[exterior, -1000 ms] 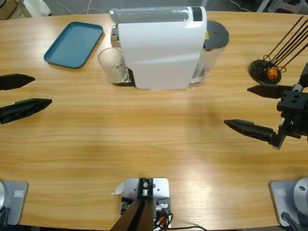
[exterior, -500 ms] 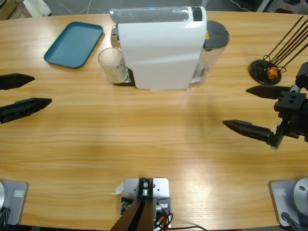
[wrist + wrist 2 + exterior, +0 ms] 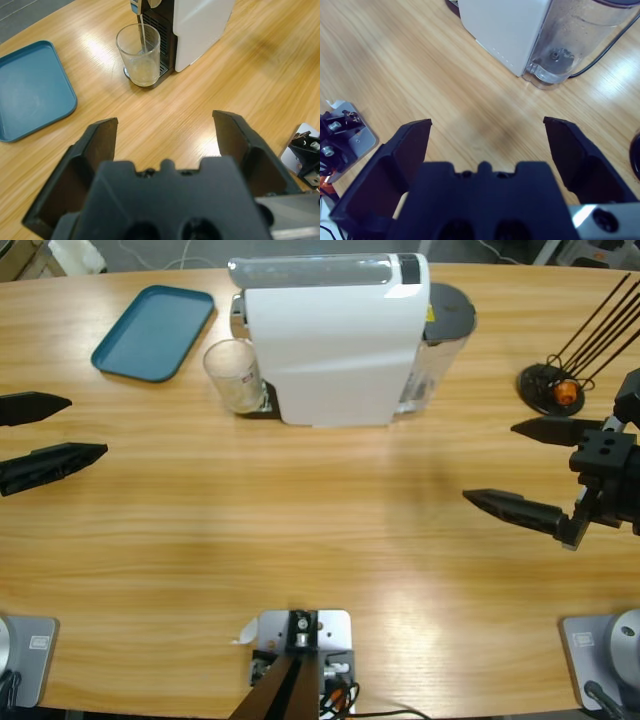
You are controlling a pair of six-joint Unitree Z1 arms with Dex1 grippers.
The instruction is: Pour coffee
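Observation:
A white coffee machine (image 3: 335,340) stands at the back middle of the table. Under its spout sits a clear glass tumbler (image 3: 233,375). In the left wrist view a thin pale stream runs from the spout into the tumbler (image 3: 140,52), and a shallow layer of light-brown coffee (image 3: 143,75) lies at its bottom. My left gripper (image 3: 88,427) hangs open at the table's left edge, well short of the tumbler, its fingers bare (image 3: 165,120). My right gripper (image 3: 490,462) is open at the far right, pointing at the machine's side (image 3: 505,25), and holds nothing.
A blue tray (image 3: 155,330) lies at the back left, beside the tumbler. The machine's clear water tank (image 3: 575,40) sits on its right side with a black cable behind it. A black stand with thin rods (image 3: 555,388) is at the back right.
The right gripper has shifted a touch towards the table's middle. The left gripper, tumbler and machine have not moved.

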